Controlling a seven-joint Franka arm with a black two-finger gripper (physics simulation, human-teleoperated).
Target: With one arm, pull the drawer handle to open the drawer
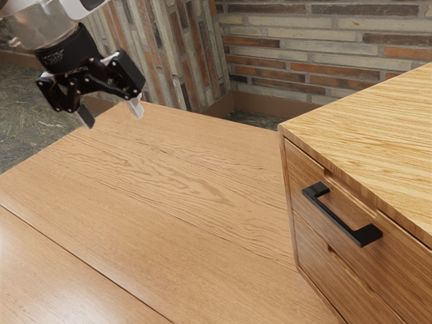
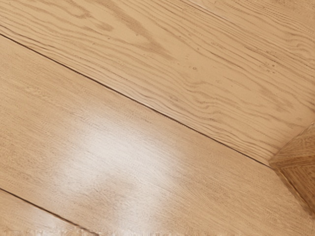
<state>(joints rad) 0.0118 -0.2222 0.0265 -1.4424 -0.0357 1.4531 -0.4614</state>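
Observation:
A wooden cabinet point(image 1: 378, 135) stands at the exterior view's right, its top drawer front point(image 1: 317, 175) flush and shut. A black bar handle point(image 1: 341, 214) runs along that drawer. My gripper point(image 1: 111, 111) hangs high at the exterior view's upper left, far from the handle, open with nothing between its fingers. In the wrist view a corner of the cabinet point(image 2: 298, 164) shows beyond the wooden table point(image 2: 147, 147).
The wooden table point(image 1: 169, 202) spreads wide between my gripper and the cabinet, with a seam across its planks. A second drawer front point(image 1: 331, 277) lies under the top one. A brick wall point(image 1: 324, 47) stands behind.

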